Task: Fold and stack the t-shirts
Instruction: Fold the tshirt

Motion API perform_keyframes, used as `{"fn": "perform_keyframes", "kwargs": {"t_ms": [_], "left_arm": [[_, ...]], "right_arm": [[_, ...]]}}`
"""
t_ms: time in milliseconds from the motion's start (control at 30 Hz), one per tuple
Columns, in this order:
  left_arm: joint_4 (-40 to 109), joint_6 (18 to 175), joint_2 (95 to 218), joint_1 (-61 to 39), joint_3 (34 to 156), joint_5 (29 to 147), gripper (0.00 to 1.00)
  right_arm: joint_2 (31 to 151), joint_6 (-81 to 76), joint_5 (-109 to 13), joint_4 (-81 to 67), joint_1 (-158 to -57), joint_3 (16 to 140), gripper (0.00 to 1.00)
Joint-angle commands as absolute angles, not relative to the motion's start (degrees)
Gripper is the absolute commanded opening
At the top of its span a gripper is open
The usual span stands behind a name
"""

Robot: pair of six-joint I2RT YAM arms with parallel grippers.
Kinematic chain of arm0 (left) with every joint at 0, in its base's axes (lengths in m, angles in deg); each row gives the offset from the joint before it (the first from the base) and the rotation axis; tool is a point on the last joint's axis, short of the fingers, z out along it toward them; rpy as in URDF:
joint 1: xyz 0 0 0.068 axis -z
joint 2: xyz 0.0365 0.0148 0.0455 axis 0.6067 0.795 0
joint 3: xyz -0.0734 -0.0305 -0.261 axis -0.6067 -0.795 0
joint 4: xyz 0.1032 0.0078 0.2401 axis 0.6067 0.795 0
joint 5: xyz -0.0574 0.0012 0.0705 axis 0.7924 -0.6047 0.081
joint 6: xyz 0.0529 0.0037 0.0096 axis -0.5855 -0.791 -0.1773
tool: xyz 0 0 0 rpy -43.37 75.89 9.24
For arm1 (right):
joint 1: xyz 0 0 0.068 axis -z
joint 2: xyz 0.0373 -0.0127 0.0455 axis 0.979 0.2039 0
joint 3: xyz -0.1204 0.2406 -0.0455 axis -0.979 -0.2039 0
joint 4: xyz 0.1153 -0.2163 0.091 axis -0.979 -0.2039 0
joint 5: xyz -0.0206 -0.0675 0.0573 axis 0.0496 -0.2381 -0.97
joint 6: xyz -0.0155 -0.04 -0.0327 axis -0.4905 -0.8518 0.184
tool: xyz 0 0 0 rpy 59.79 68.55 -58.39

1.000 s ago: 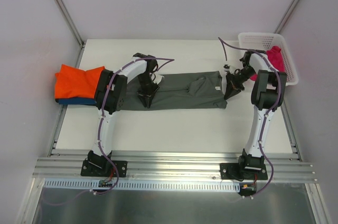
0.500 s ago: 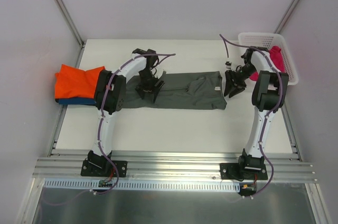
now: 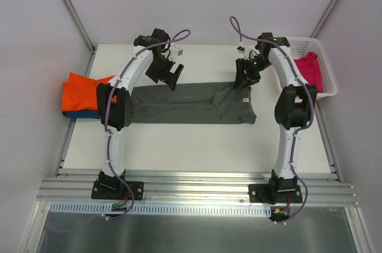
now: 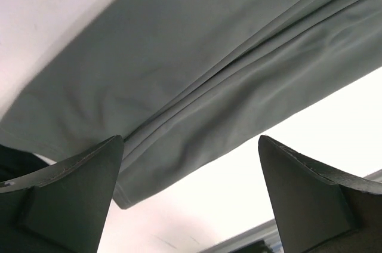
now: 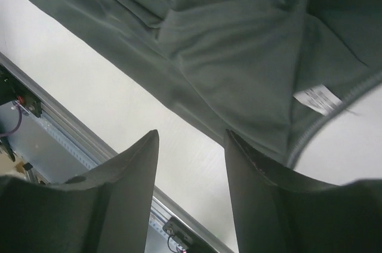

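Note:
A dark grey t-shirt [image 3: 185, 102] lies on the table as a long strip folded lengthwise, its collar end to the right. My left gripper [image 3: 173, 75] hovers above the strip's far edge near the left end, open and empty. In the left wrist view the grey cloth [image 4: 197, 68] lies below the left gripper [image 4: 190, 139]. My right gripper [image 3: 244, 78] hangs over the collar end, open, holding nothing. The right wrist view shows the shirt [image 5: 239, 44], its white label [image 5: 316, 99] and the right gripper [image 5: 191, 133]. An orange t-shirt [image 3: 83, 90] lies folded on a blue one [image 3: 76, 114] at the far left.
A white mesh basket [image 3: 295, 42] stands at the back right with a magenta pink t-shirt [image 3: 310, 68] in it. Metal rails [image 3: 197, 184] run along the near table edge by the arm bases. Grey walls enclose the table on three sides.
Both grippers have opened and let go of the grey shirt, then risen and moved toward the far side. The shirt stays flat on the table.

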State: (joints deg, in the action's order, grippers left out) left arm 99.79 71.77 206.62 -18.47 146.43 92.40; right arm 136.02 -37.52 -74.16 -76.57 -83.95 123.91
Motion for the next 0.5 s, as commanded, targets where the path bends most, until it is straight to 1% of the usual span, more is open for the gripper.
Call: {"fn": "perform_keyframes", "kwargs": {"t_ms": [0,167,267,467], "left_arm": [[101.9,72.1,208.2,-20.1,143.3,91.4,0.96],[101.3,74.5,211.0,-23.9,141.9,95.1,0.94],[101.0,74.9,213.2,-26.7,142.1,96.5,0.93],[100.8,74.5,214.8,-27.2,141.8,95.6,0.93]], "right_arm": [[137.9,-34.7,-73.1,-75.1,-88.3,125.7,0.52],[139.0,-35.0,-71.3,-74.8,-92.1,123.4,0.53],[140.2,-34.7,-72.1,-74.7,-92.3,122.5,0.52],[141.2,-33.3,-74.8,-75.1,-91.5,121.2,0.52]]}}
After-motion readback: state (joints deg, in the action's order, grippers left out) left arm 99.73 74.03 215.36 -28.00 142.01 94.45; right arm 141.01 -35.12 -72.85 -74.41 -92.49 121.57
